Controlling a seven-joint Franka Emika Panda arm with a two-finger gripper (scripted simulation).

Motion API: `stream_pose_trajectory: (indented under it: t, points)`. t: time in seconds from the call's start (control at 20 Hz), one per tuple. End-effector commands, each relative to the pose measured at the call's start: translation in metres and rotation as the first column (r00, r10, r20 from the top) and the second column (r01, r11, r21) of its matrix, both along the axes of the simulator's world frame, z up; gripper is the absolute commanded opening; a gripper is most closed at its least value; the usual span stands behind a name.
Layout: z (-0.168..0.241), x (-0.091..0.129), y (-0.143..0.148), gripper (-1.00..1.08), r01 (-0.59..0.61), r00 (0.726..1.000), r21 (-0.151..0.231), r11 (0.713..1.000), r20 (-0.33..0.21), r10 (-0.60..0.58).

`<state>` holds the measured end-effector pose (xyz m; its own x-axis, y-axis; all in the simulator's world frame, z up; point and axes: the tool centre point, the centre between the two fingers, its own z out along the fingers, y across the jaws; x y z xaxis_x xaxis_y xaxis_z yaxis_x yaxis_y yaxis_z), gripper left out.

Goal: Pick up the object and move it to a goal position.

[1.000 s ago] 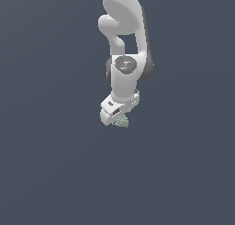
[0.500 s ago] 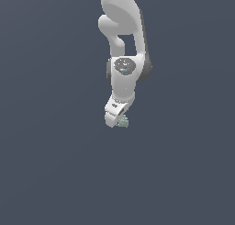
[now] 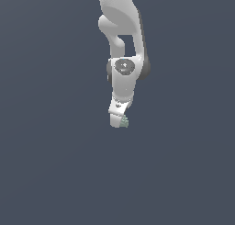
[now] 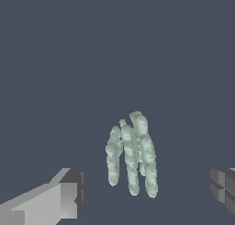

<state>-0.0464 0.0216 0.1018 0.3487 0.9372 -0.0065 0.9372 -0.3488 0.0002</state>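
Observation:
The object (image 4: 131,155) is a small pale grey-green cluster of bumpy knobs. In the wrist view it lies between my two fingers, with a clear gap to each one. My gripper (image 4: 148,188) is open, with one fingertip (image 4: 73,189) on one side and the other fingertip (image 4: 222,187) far off on the other. In the exterior view the white arm reaches down from the top, and the gripper (image 3: 120,121) points down with the object (image 3: 124,122) showing at its tip, partly hidden by the hand.
A plain dark blue-grey surface (image 3: 55,173) fills the rest of both views. No other objects, containers or edges show.
The hand has turned about its axis and now looks narrower in the exterior view. The gripper tip has shifted slightly down and to the exterior view's right. The object stays in about the same place.

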Motion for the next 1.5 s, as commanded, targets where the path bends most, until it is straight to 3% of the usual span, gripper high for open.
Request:
stream_pose_trajectory:
  t: [0.0,0.65,1.4,1.45]
  points:
    - [-0.002,-0.002,0.001,1.0,-0.041,0.999,0.003,0.999,0.001,0.041]
    - [-0.007,-0.005,0.002,1.0,-0.095,0.995,0.006,0.995,0.002,0.095]
    - [-0.054,-0.005,0.002,1.0,-0.1,0.995,0.006,0.995,0.002,0.1]
    - [-0.054,-0.005,0.002,-1.0,-0.1,0.995,0.006,0.995,0.002,0.1]
